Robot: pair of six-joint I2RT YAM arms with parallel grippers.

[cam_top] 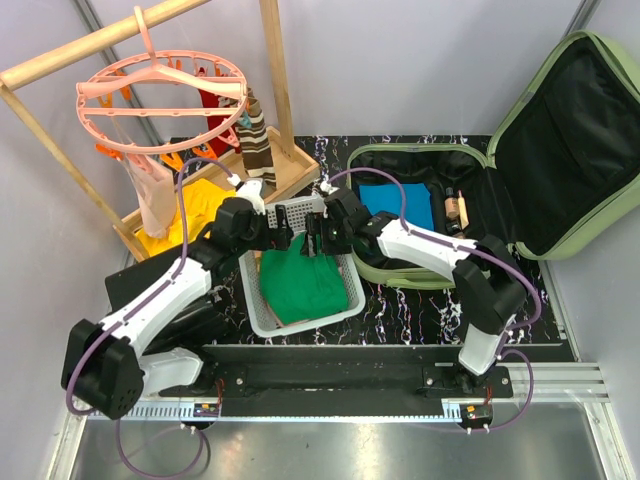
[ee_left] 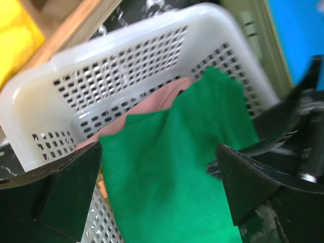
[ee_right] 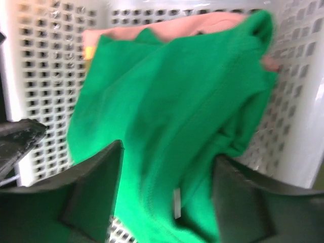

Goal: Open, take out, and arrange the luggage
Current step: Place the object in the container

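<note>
The light-green luggage (cam_top: 560, 140) lies open at the right, its lid leaning back against the wall. A blue garment (cam_top: 395, 205) and small bottles (cam_top: 455, 208) lie in its base. To its left, a green garment (cam_top: 305, 285) lies in the white basket (cam_top: 262, 318) over a pink one (ee_left: 162, 98). My left gripper (ee_left: 158, 152) hovers open over the green garment near the basket's far end. My right gripper (ee_right: 168, 154) faces it from the luggage side, open, the green garment (ee_right: 172, 101) spread beneath and between its fingers.
A wooden rack (cam_top: 280, 70) stands at the back left with a round pink clip hanger (cam_top: 160, 95), a striped cloth (cam_top: 257, 145) and a yellow garment (cam_top: 195, 205) on its base. The luggage rim (ee_left: 258, 40) runs right beside the basket.
</note>
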